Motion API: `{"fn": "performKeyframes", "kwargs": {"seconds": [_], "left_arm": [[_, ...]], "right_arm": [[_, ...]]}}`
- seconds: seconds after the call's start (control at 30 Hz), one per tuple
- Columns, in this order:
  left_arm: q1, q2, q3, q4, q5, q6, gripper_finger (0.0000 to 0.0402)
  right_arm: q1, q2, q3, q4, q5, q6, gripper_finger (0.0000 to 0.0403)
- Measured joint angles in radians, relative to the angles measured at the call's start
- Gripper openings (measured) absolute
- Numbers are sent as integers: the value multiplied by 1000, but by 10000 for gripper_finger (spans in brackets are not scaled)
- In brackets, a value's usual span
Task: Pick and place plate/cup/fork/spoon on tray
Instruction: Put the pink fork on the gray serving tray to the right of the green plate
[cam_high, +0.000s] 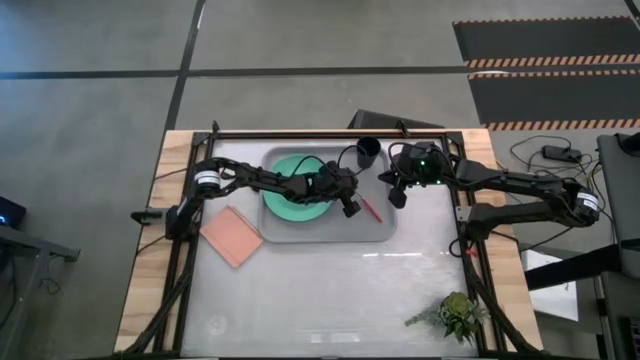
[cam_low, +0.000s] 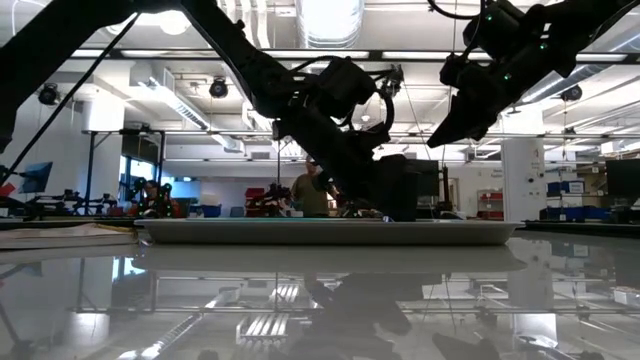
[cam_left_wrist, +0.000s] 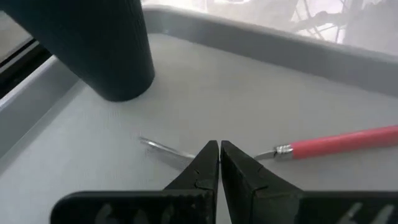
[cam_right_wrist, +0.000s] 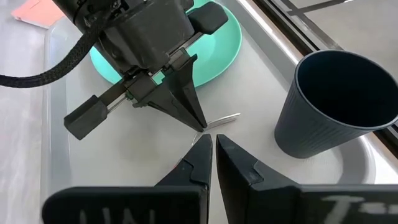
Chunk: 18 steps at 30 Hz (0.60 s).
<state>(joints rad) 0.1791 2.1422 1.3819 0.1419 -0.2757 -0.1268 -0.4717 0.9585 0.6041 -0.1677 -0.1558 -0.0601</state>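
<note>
The grey tray (cam_high: 385, 232) holds the mint-green plate (cam_high: 288, 203) lying flat in its left half. The black cup (cam_high: 368, 150) stands upright in its far right corner. The pink-handled fork (cam_high: 370, 210) lies flat on the tray floor right of the plate. My left gripper (cam_high: 351, 207) is shut, pointing down, with its tips (cam_left_wrist: 219, 148) at the fork's metal neck. My right gripper (cam_high: 396, 196) is shut and empty, raised above the tray's right edge (cam_low: 445, 130). The spoon is not in view. My left gripper points down from above with its shut tips over the fork's metal neck (cam_left_wrist: 264, 154), between the silver head (cam_left_wrist: 155, 146) and the pink handle (cam_left_wrist: 339, 143). The fork lies flat on the tray. I cannot tell whether the tips touch it.
A salmon-pink square pad (cam_high: 232, 236) lies on the table left of the tray. A small green plant (cam_high: 455, 316) sits near the front right corner. The tray's raised rim (cam_left_wrist: 267, 34) runs just behind the cup (cam_left_wrist: 106, 50). A person stands in the room beyond (cam_low: 312, 190).
</note>
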Motion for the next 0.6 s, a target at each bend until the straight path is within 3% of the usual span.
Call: {"fn": "performKeyframes", "kwargs": {"seconds": [0.6], "left_arm": [[-2,0,-3,-83,-29,-54,0]], "right_arm": [[0,0,0,-17,0,8,13]]}}
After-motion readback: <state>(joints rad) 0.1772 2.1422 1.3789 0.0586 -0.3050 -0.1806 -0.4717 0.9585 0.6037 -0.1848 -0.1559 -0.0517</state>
